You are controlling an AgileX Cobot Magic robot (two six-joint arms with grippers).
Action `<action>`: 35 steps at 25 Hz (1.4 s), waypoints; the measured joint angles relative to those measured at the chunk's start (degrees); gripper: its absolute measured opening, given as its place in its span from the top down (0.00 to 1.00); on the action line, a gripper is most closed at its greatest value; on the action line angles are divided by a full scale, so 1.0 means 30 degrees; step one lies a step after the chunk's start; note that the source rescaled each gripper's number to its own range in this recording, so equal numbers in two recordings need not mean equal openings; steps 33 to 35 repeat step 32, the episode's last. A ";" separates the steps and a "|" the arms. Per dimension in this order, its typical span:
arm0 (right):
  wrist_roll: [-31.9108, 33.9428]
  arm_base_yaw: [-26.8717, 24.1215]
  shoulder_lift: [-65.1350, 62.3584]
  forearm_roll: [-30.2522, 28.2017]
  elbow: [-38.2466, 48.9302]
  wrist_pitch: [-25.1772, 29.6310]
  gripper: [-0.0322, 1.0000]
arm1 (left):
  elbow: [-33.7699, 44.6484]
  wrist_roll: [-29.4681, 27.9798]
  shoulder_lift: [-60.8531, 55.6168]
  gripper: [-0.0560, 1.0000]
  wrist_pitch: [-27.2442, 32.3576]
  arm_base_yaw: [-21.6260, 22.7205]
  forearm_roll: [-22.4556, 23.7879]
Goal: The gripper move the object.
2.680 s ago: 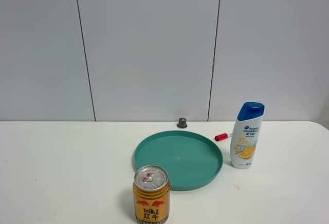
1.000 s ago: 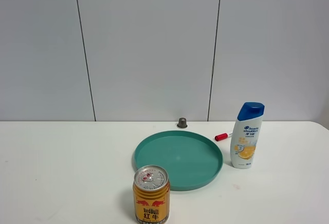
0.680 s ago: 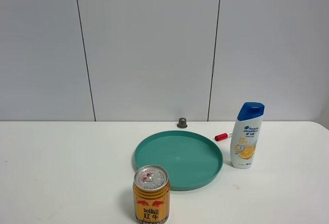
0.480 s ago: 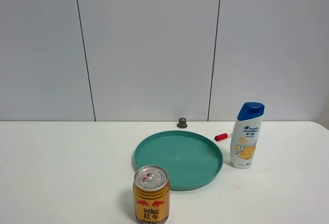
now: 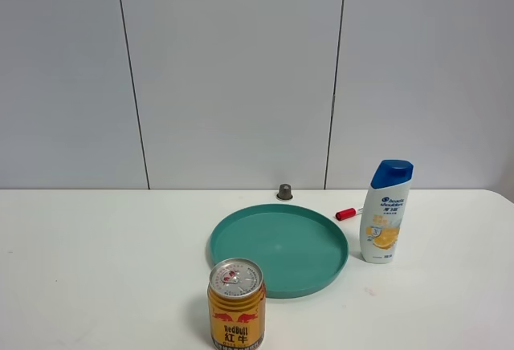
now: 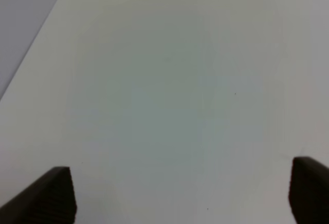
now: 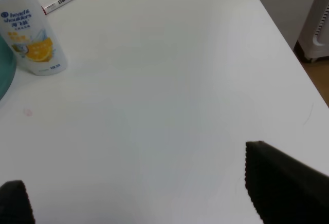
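A white worktop fills the scene in front of a grey panelled wall. Near its middle lies a round teal tray. Just right of the tray stands the shampoo bottle, upright, white with a blue cap and an orange and blue label, untouched by either hand. In front of the tray stands a gold Red Bull can. Behind the bottle lies a red-capped white marker. A small grey cap sits by the wall. The left hand hangs over bare worktop, fingers spread wide, holding nothing. The right hand is likewise spread and empty, well apart from the bottle.
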 joint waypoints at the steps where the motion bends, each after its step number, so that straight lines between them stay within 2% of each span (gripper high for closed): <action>1: 0.0000 0.0000 0.0000 0.0000 0.0000 0.0000 0.00 | 0.0000 0.0000 0.0000 0.25 0.0000 0.0000 0.0000; 35: 0.0000 0.0000 0.0000 0.0000 0.0000 0.0000 0.00 | 0.0000 0.0000 0.0000 0.25 0.0000 0.0000 0.0000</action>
